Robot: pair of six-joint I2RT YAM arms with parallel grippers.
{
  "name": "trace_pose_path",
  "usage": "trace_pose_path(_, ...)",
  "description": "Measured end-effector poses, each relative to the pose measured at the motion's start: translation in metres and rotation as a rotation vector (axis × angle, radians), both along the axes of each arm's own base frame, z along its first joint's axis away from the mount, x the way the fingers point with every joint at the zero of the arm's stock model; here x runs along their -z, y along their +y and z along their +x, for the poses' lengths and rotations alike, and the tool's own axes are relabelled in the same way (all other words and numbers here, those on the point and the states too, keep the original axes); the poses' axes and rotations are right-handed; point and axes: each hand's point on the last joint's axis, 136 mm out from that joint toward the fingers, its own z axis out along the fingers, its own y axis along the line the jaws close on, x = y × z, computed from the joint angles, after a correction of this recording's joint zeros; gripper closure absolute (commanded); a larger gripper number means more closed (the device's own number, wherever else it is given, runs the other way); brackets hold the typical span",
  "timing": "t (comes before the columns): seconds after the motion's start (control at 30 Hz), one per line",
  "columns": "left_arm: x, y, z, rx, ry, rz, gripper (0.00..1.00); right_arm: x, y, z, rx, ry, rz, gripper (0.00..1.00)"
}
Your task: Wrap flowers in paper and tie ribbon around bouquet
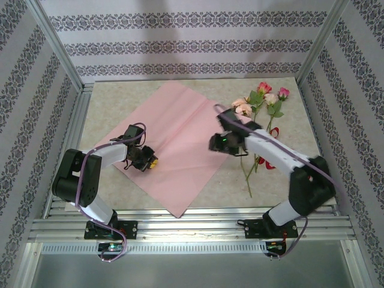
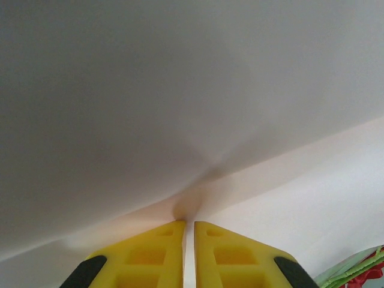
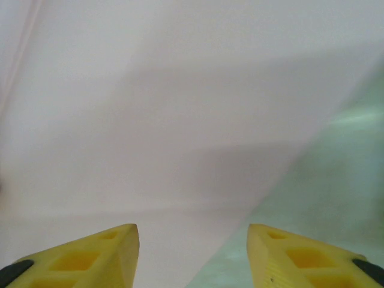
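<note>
The paper point(image 1: 180, 144) lies spread flat on the table, pale pink face up, with one corner toward the arms. My left gripper point(image 1: 149, 161) sits over its left part. In the left wrist view the left gripper point(image 2: 188, 223) is slightly open just over the paper point(image 2: 180, 90). My right gripper point(image 1: 215, 144) hovers over the sheet's right edge. In its own view the right gripper point(image 3: 192, 227) is open, with nothing between its fingers above the paper point(image 3: 150, 120). The flowers point(image 1: 259, 101) lie to the right, stems pointing toward the arms. The red ribbon point(image 1: 264, 161) lies across the stems.
The beige tabletop point(image 1: 108, 108) is fenced by metal frame posts and patterned walls on three sides. A metal rail point(image 1: 192, 228) runs along the near edge. Bare table point(image 3: 348, 180) shows just right of the paper's edge. A scrap of green and red point(image 2: 366, 273) shows in the left wrist view's corner.
</note>
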Motion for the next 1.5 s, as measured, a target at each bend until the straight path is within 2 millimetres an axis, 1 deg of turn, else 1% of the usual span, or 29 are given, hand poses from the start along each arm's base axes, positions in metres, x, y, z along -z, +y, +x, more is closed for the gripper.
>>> trace_pose_path(0.03, 0.0, 0.0, 0.0, -0.001, 0.0, 0.0, 0.88, -0.003, -0.023, 0.003, 0.05, -0.02, -0.019, 0.55)
trace_pose_path(0.07, 0.0, 0.0, 0.0, -0.001, 0.001, -0.001, 0.88, -0.001, -0.043, 0.002, 0.093, -0.021, -0.04, 0.56)
trace_pose_path(0.1, 0.0, 0.0, 0.0, -0.001, 0.001, -0.002, 0.88, 0.005, -0.059, 0.0, 0.122, -0.007, -0.062, 0.59)
trace_pose_path(0.13, 0.0, 0.0, 0.0, -0.002, 0.001, -0.002, 0.88, 0.015, -0.072, -0.004, 0.137, 0.021, -0.093, 0.59)
trace_pose_path(0.2, 0.0, 0.0, 0.0, -0.003, 0.002, -0.002, 0.88, 0.037, -0.083, -0.011, 0.116, 0.09, -0.138, 0.59)
trace_pose_path(0.33, 0.0, -0.001, 0.0, -0.003, 0.002, -0.003, 0.88, 0.082, -0.085, -0.018, 0.021, 0.227, -0.208, 0.53)
trace_pose_path(0.4, 0.0, -0.001, 0.0, -0.003, 0.002, -0.003, 0.89, 0.096, -0.085, -0.019, -0.011, 0.27, -0.228, 0.53)
trace_pose_path(0.43, 0.0, -0.001, 0.0, -0.003, 0.002, -0.003, 0.89, 0.1, -0.085, -0.018, -0.024, 0.28, -0.234, 0.56)
trace_pose_path(0.5, 0.0, -0.001, 0.0, -0.002, 0.002, -0.003, 0.89, 0.103, -0.084, -0.011, -0.042, 0.284, -0.243, 0.61)
trace_pose_path(0.57, 0.0, -0.001, 0.0, -0.002, 0.002, -0.003, 0.89, 0.102, -0.082, 0.0, -0.057, 0.272, -0.247, 0.63)
trace_pose_path(0.63, 0.0, -0.001, 0.0, -0.002, 0.002, -0.003, 0.89, 0.102, -0.08, 0.01, -0.072, 0.263, -0.251, 0.66)
trace_pose_path(0.7, 0.0, -0.001, 0.0, -0.002, 0.002, -0.003, 0.88, 0.105, -0.078, 0.016, -0.085, 0.264, -0.254, 0.73)
trace_pose_path(0.77, 0.0, -0.001, 0.0, -0.001, 0.002, -0.003, 0.88, 0.108, -0.077, 0.019, -0.099, 0.274, -0.261, 0.85)
trace_pose_path(0.8, -0.001, -0.001, 0.0, 0.0, 0.003, -0.003, 0.87, 0.106, -0.077, 0.022, -0.105, 0.268, -0.265, 0.92)
trace_pose_path(0.9, -0.008, -0.004, 0.001, 0.019, 0.004, 0.003, 0.86, 0.104, -0.08, 0.024, -0.114, 0.257, -0.292, 1.0)
trace_pose_path(0.97, -0.017, -0.008, 0.007, 0.036, -0.017, 0.005, 0.84, 0.099, -0.083, 0.025, -0.12, 0.238, -0.323, 1.0)
trace_pose_path(1.03, -0.026, -0.012, 0.014, 0.052, -0.041, 0.002, 0.83, 0.083, -0.085, 0.027, -0.118, 0.189, -0.349, 1.0)
trace_pose_path(1.07, -0.03, -0.015, 0.017, 0.059, -0.053, 0.0, 0.83, 0.072, -0.085, 0.029, -0.114, 0.157, -0.355, 1.0)
trace_pose_path(1.17, -0.034, -0.026, 0.02, 0.09, -0.068, -0.007, 0.82, 0.029, -0.085, 0.037, -0.086, 0.029, -0.354, 1.0)
trace_pose_path(1.23, -0.029, -0.038, 0.02, 0.122, -0.054, -0.006, 0.82, -0.001, -0.086, 0.045, -0.054, -0.054, -0.345, 1.0)
trace_pose_path(1.33, -0.014, -0.06, 0.02, 0.186, -0.018, -0.002, 0.83, -0.033, -0.087, 0.053, -0.015, -0.14, -0.333, 1.0)
trace_pose_path(1.43, 0.0, -0.083, 0.014, 0.259, 0.017, -0.006, 0.86, -0.052, -0.086, 0.056, 0.013, -0.191, -0.306, 1.0)
trace_pose_path(1.5, -0.002, -0.097, 0.011, 0.3, 0.003, -0.019, 0.86, -0.059, -0.081, 0.058, 0.013, -0.208, -0.275, 1.0)
